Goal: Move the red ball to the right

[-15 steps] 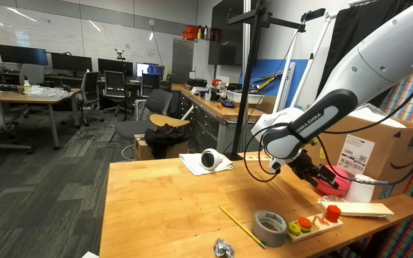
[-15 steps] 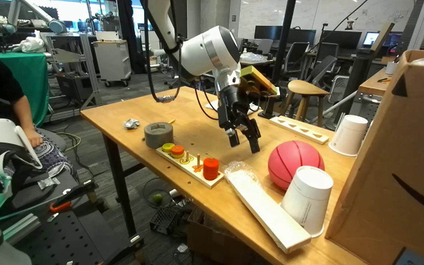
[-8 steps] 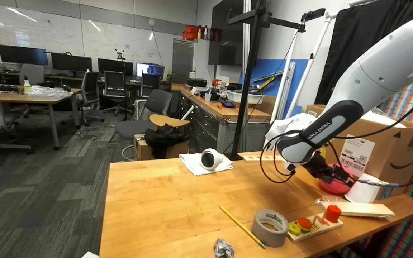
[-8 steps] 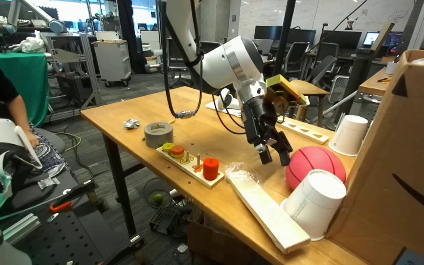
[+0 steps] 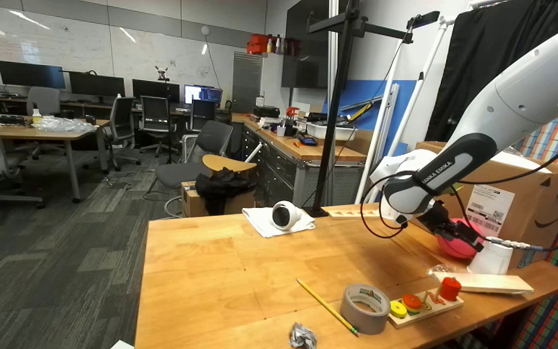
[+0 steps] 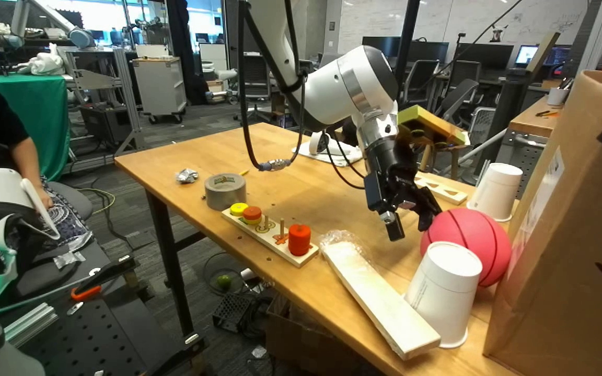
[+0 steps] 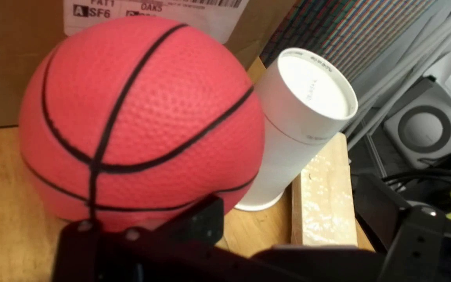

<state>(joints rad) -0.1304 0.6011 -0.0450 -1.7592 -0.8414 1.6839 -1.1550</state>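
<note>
The red ball [image 6: 476, 230] is pinkish-red with black seams and rests on the table against the cardboard box; it also shows in an exterior view [image 5: 453, 248], partly behind the gripper. It fills the left of the wrist view [image 7: 143, 117]. My gripper [image 6: 412, 224] is open, its fingers spread with nothing between them. One finger is right at the ball's near side and looks to touch it; the other finger is away from it. In the wrist view the gripper [image 7: 290, 213] has the ball beside one finger, not between both.
A white cup [image 6: 444, 295] stands beside the ball, with a wooden block [image 6: 379, 297] in front. The cardboard box [image 6: 557, 271] stands behind the ball. Another cup [image 6: 495, 190], a peg toy [image 6: 269, 237] and a tape roll [image 6: 225, 190] are on the table.
The gripper has moved toward the box, and the ball has rolled the same way, up against it. The box has shifted slightly; the near cup has moved and tipped, then stands upright.
</note>
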